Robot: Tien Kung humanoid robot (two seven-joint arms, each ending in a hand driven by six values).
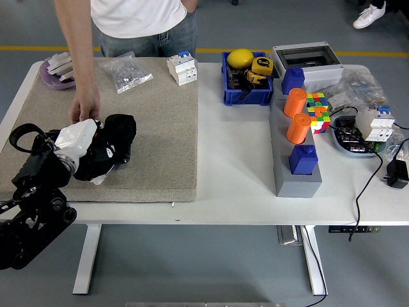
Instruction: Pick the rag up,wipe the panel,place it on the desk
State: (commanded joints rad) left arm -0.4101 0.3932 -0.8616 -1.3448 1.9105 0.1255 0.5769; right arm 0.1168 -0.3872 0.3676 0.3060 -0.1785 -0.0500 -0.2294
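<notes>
At the far left we see the left arm (32,192) reaching in over the table's near-left corner onto the beige mat (160,141). Its hand (105,150) lies over a black bundle, which we take for the rag (121,131), pressed on a black panel on the mat's left part. The black fingers merge with the dark cloth, so we cannot tell whether they grip it or merely rest on it. A small white connector on thin wires (99,179) pokes out just below the hand.

Just behind the wrist, a person's hand (85,110) hangs down to the mat, fingertips close to the bundle; whether they touch it we cannot make out. The person stands at the far edge.

Along the mat's far side lie a purple tray (48,78), a clear bag (124,71) of small parts and a white breaker (181,68).

Right of the mat, on the bare white table (233,166), stands a blue bin (246,96) with a yellow object and a tape measure. Further right a grey panel (295,176) carries two orange cylinders (296,115) and two blue blocks (302,158), with a colour cube (317,109) just beside it. A grey box (307,61), a bowl (354,137) of parts and a black cable (370,179) fill the far right.
</notes>
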